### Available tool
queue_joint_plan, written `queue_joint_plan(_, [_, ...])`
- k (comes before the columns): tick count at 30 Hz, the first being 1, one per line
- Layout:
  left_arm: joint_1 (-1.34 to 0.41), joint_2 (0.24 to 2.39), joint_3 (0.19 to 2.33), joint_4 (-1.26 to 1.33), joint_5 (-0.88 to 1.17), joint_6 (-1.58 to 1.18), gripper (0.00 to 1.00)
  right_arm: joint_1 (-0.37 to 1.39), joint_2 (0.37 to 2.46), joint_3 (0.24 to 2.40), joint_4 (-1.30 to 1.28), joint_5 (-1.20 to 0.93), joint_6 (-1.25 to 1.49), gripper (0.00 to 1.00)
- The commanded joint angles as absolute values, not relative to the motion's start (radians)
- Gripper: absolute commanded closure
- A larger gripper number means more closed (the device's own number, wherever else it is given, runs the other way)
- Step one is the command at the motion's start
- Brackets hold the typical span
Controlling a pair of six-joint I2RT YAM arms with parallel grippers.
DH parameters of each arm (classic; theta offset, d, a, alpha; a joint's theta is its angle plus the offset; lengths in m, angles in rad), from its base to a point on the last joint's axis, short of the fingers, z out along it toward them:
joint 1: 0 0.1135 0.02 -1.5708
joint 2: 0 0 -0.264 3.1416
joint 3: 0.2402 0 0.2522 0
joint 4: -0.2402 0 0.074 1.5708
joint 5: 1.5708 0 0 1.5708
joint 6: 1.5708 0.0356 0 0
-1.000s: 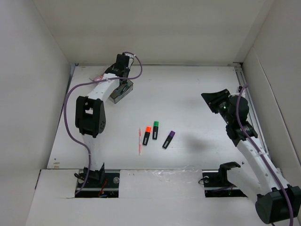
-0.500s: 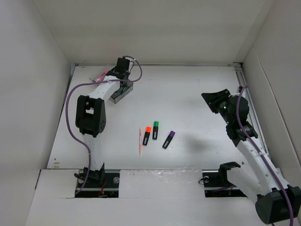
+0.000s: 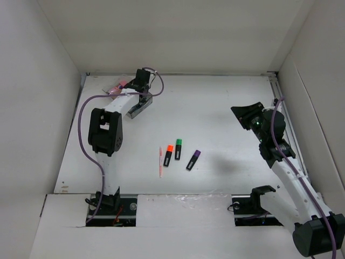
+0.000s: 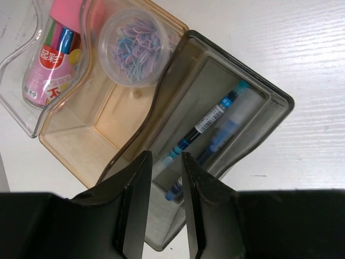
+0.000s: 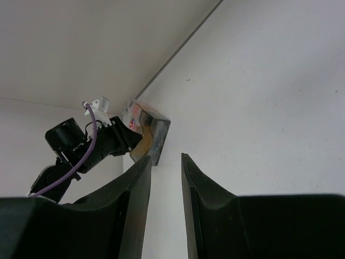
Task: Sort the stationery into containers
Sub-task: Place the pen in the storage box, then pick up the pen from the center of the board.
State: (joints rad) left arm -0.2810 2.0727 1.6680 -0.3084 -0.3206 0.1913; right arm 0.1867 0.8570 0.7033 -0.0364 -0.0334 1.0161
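Four pieces of stationery lie loose on the white tabletop point(image 3: 215, 102), a little in from the middle of its near edge. From left to right they are a thin pink pen point(image 3: 160, 162), an orange-ended highlighter point(image 3: 168, 155) just beside it, a green-ended highlighter point(image 3: 178, 148) close by, and a purple-ended highlighter point(image 3: 193, 159) slightly apart.

Farther back, near the right edge, the right claw point(image 5: 165, 162) hangs above bare tabletop. Its fingers are drawn nearly together with nothing between them, and it points across toward the far-left corner.

In that corner sits the clear box point(image 4: 280, 102), split into compartments. The left claw point(image 4: 164, 159) hovers directly over it, its fingers likewise almost together and holding nothing. Seen from the left wrist, a blue pen point(image 4: 215, 124) lies lengthwise in the box's long smoke-tinted compartment. A round cup of paper clips point(image 4: 135, 46) sits in the tan-tinted section beside it. A pink-topped bottle point(image 4: 51, 54) lies on its side in the curved clear section at the box's outer end.
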Motion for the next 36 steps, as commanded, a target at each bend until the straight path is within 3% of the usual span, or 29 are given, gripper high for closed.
queue_joint_plan(1, [-0.302,2.063,1.658,-0.291,-0.350,0.199,0.75,0.198,0.841,0.723,0.015,-0.020,1.005,0.65])
queue_joint_plan(12, [-0.345,1.976,1.723,-0.308,-0.383,0.153,0.73,0.198,0.841,0.723,0.015,-0.041,1.005,0.65])
queue_joint_plan(16, [-0.400,1.797,1.608,-0.236,-0.383,0.106,0.73,0.198,0.841,0.723,0.015,-0.028,1.005,0.68])
queue_joint_plan(20, [-0.454,1.665,1.459,-0.225,-0.325,-0.006,0.73,0.198,0.841,0.723,0.015,-0.052,1.005,0.92])
queue_joint_plan(23, [-0.505,1.591,1.378,-0.225,-0.281,-0.103,0.73,0.198,0.860,0.732,0.015,-0.052,1.005,1.00])
queue_joint_plan(30, [-0.572,1.298,1.201,-0.235,-0.305,-0.317,0.82,0.198,0.883,0.732,0.015,-0.074,0.996,1.00])
queue_joint_plan(33, [-0.572,1.179,1.112,-0.178,-0.223,-0.408,0.82,0.207,0.884,0.741,0.015,-0.083,0.996,1.00])
queue_joint_plan(36, [-0.572,0.996,0.930,0.052,-0.053,-0.491,0.79,0.207,0.884,0.741,0.006,-0.083,0.986,1.00])
